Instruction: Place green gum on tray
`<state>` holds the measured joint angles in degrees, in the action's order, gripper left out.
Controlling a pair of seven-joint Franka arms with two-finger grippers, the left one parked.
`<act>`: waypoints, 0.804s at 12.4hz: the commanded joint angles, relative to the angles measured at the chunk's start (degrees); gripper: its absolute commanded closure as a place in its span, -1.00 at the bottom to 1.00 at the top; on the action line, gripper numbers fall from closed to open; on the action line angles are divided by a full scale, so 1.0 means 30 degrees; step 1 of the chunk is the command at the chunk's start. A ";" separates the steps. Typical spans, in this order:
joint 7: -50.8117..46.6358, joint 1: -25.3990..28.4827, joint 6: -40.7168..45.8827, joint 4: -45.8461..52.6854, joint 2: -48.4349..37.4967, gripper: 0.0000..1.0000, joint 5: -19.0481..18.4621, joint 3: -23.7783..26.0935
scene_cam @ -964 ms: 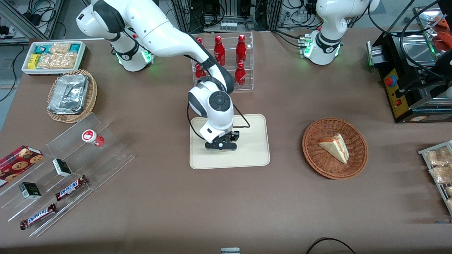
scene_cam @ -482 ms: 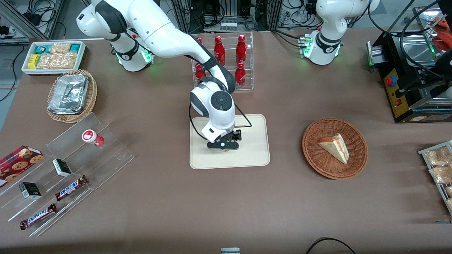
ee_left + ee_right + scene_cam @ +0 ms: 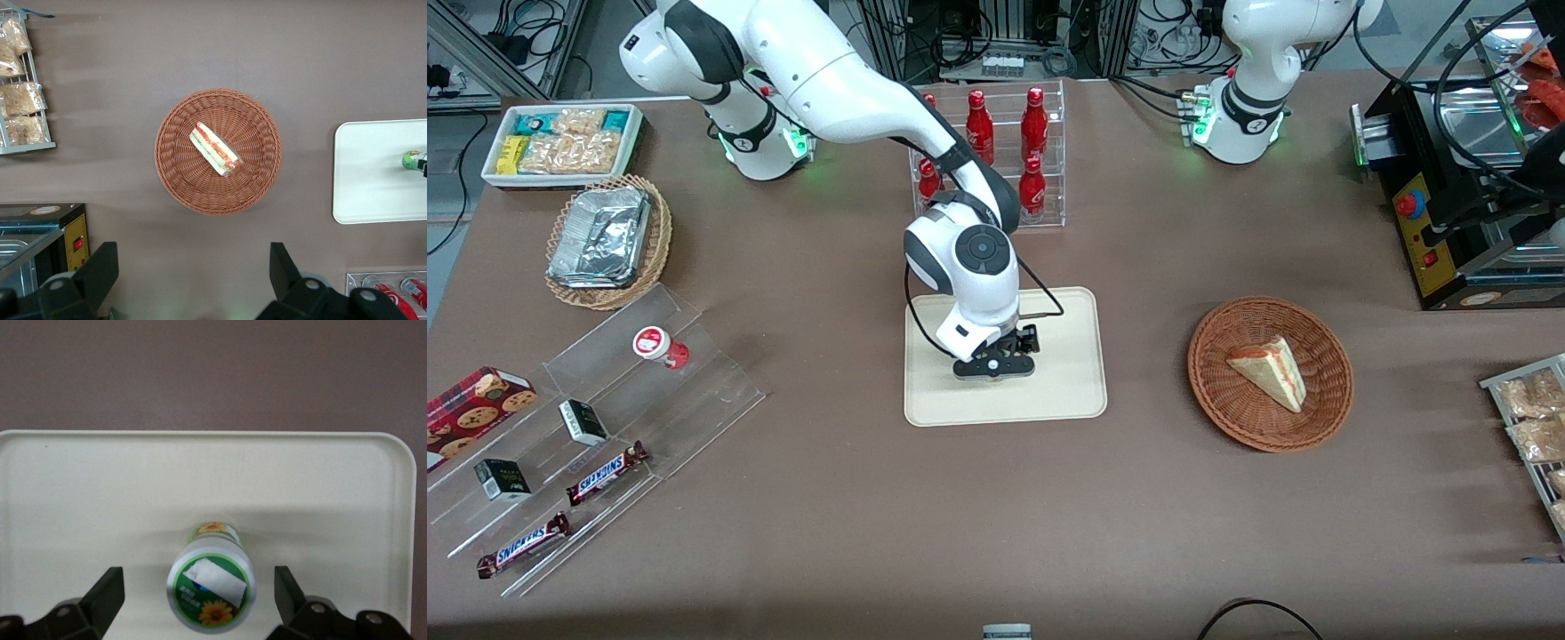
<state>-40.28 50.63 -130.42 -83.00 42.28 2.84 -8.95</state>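
The green gum, a white canister with a green sunflower lid, stands upright on the cream tray. My right gripper hangs straight above it, open. Its two dark fingers flank the canister with a gap on each side and do not touch it. In the front view the gripper sits over the middle of the tray and hides the gum. The left wrist view shows the gum on the tray beside the black finger.
A wicker basket holding a sandwich lies toward the parked arm's end. A clear rack of red bottles stands farther from the camera than the tray. A red-label canister sits on an acrylic shelf toward the working arm's end.
The gripper has shifted slightly toward the parked arm's end over the tray. Nothing else has moved.
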 commanded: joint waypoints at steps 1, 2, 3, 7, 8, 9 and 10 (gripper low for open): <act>0.1789 -0.0295 0.1513 -0.0135 -0.1347 -1.00 0.0106 -0.0122; 0.2027 -0.0644 0.2187 -0.0280 -0.1786 -1.00 0.0135 -0.0122; 0.2523 -0.0850 0.2600 -0.0600 -0.2341 -1.00 0.0165 -0.0122; 0.5770 -0.2634 0.3831 -0.2562 -0.4684 -1.00 0.0370 -0.0093; 0.6476 -0.3161 0.4269 -0.2741 -0.5097 -1.00 0.0370 -0.0093; 0.7150 -0.3573 0.4767 -0.2742 -0.5420 -1.00 0.0428 -0.0064; 0.7882 -0.4070 0.5410 -0.2742 -0.5771 -1.00 0.0429 -0.0064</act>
<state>-20.24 40.40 -116.83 -88.60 28.80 2.92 -9.72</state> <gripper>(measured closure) 0.000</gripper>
